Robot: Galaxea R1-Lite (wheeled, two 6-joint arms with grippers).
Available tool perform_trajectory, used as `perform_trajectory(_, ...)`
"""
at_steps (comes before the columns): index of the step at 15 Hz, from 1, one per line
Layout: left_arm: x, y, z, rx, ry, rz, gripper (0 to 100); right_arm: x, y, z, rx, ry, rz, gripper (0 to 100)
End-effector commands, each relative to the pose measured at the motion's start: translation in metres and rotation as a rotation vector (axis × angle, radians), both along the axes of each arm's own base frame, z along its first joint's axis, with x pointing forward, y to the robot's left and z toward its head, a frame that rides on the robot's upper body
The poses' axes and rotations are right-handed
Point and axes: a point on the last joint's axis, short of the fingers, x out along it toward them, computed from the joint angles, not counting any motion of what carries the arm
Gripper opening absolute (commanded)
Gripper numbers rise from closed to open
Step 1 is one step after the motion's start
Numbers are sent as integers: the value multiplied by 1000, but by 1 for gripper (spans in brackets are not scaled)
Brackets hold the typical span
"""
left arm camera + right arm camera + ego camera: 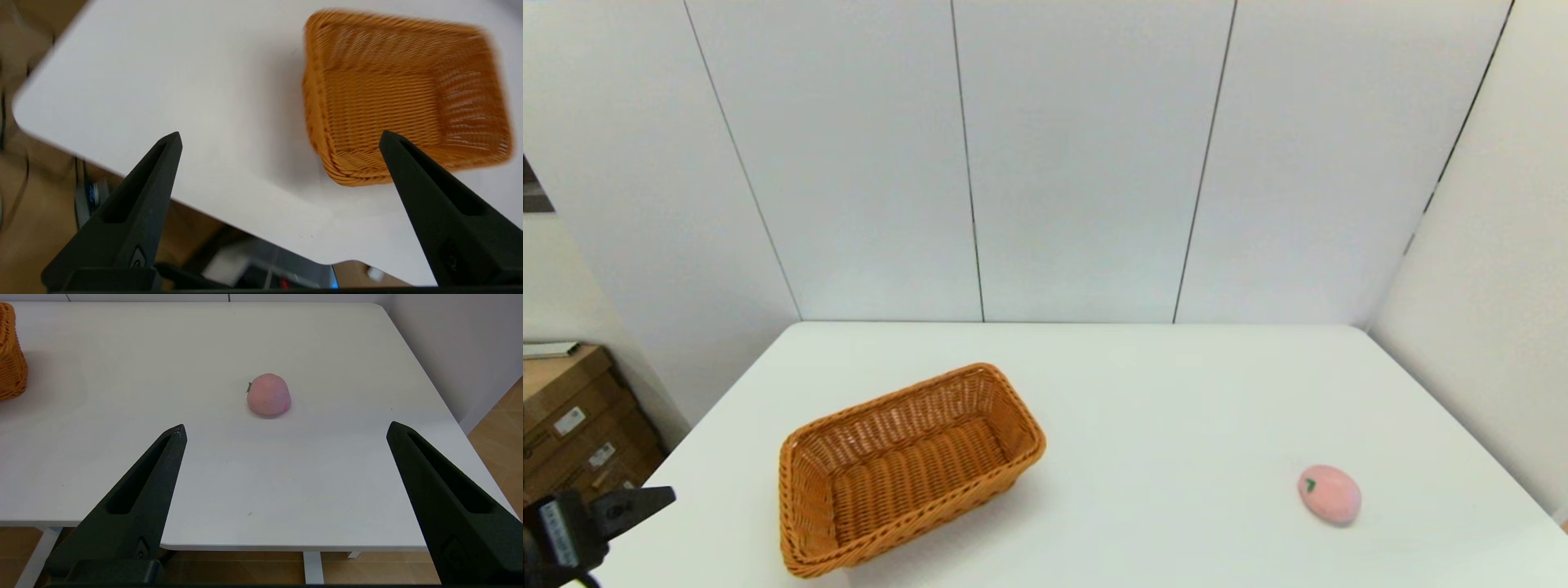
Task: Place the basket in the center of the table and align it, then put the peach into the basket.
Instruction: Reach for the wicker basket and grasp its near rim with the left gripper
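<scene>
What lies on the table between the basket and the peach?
Nothing: only bare white table separates the basket from the peach, as the head view shows.

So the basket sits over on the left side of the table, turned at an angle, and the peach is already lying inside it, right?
Not quite. The basket does sit left of centre on the table, turned at an angle, but it holds nothing. The peach lies on the bare tabletop far over on the right, well apart from the basket. The head view shows both at once.
</scene>
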Motion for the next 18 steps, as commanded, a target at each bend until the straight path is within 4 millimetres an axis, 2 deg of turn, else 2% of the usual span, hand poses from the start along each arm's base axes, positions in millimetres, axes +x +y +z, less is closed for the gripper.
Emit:
perform_trajectory(1,98,-18,-50,-138,382,80,100,0,0,0,0,2,0,100)
perform_trajectory(4,117,-37,-53,-239,408,25,100,0,0,0,0,2,0,100)
perform_trajectory(6,126,-46,-62,-291,456,0,100,0,0,0,0,1,0,100)
perform_trajectory(9,137,-49,-77,-345,468,-1,100,0,0,0,0,1,0,100)
perform_trajectory(18,160,-51,-120,-298,511,33,100,0,0,0,0,1,0,100)
